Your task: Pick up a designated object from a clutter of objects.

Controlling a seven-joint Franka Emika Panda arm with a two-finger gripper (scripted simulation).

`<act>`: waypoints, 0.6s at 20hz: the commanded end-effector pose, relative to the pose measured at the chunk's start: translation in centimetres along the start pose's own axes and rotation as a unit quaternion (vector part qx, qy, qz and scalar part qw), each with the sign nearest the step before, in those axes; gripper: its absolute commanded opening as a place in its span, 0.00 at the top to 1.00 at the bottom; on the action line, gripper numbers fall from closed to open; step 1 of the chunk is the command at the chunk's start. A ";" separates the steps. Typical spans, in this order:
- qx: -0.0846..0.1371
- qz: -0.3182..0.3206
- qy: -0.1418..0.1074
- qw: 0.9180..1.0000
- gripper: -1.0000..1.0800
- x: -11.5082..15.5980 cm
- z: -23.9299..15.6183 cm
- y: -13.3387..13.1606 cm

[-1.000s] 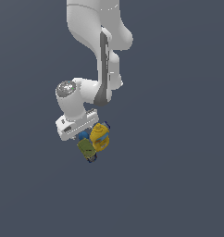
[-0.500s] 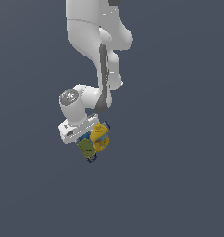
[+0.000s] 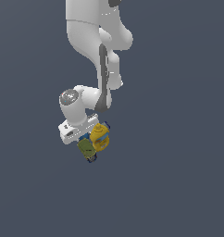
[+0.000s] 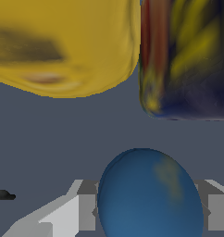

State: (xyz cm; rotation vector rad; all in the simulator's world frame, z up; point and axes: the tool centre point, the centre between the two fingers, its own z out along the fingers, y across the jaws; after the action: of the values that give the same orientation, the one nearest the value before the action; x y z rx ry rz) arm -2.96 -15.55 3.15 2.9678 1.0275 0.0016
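The small blue ball fills the near part of the wrist view and sits between my gripper's two grey fingers, which stand on either side of it with narrow gaps. The gripper is open. Just beyond the ball are the yellow bottle and the can, whose side looks dark and mottled here. In the exterior view the white hand hangs low over the cluster, next to the yellow bottle and the olive-green can. The hand and the can hide part of the ball there.
The three objects lie close together on a plain dark grey floor. The white arm comes down from above. A small dark mark shows on the floor in the wrist view.
The hand sank a little lower toward the cluster earlier, but has hardly moved since. The bottle and the can have not moved.
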 end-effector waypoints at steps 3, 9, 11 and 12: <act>0.000 0.000 0.000 1.000 1.00 0.0 0.0 0.0; 0.000 0.000 0.000 1.000 1.00 0.7 -1.3 -0.5; 0.000 0.000 0.000 1.000 1.00 1.1 -2.1 -0.8; 0.000 0.000 0.000 1.000 1.00 1.4 -2.6 -1.0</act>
State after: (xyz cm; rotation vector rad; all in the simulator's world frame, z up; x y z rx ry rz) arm -2.68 -14.37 5.02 2.9689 1.0272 -0.0008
